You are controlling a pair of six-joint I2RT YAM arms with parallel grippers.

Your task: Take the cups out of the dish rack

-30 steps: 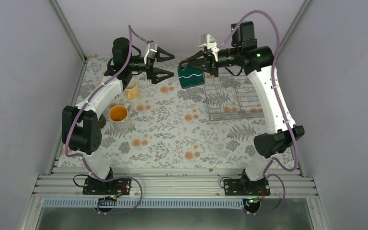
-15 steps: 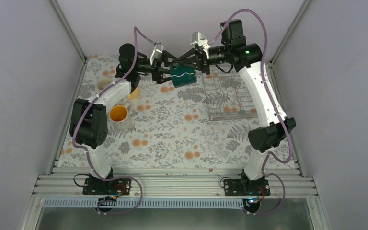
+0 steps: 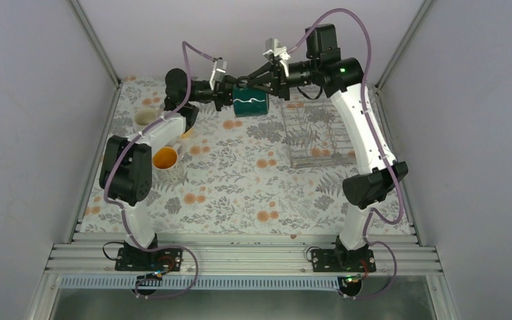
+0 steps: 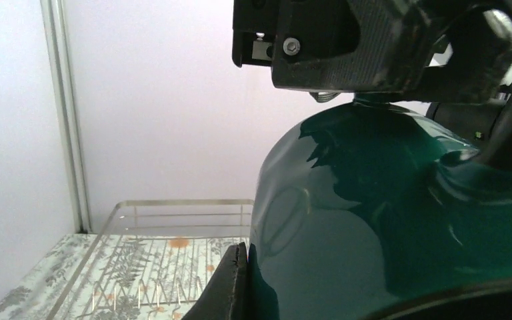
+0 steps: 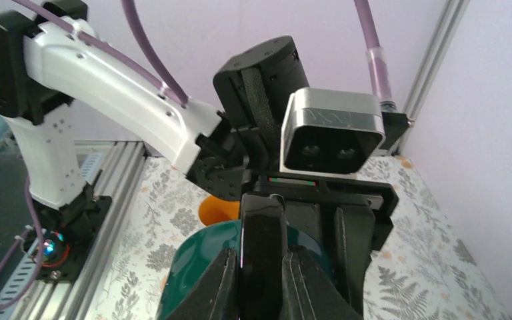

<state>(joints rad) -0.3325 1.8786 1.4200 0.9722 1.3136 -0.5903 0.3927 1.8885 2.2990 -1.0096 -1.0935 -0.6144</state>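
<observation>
The dark green cup [image 3: 251, 105] hangs in the air at the back of the table, left of the dish rack [image 3: 317, 137], with both grippers on it. My right gripper [image 3: 271, 83] [image 5: 265, 259] is shut on the cup's dark handle [image 5: 261, 233]. My left gripper [image 3: 233, 98] is shut on the cup's other side. In the left wrist view only one of its fingers [image 4: 232, 288] shows, pressed against the green wall [image 4: 373, 220]. On the cloth at the left stand an orange-yellow cup [image 3: 165, 159] and a cream-white cup [image 3: 145, 117]. No cup shows in the rack.
A pale cup [image 3: 186, 129] is partly hidden behind the left forearm. The left arm reaches over the cups on the cloth. Grey walls enclose the back and both sides, and the rack stands near the right wall.
The left gripper, open a second ago, has moved right onto the green cup and shut on it. The right gripper has carried the cup to the left, away from the rack.
</observation>
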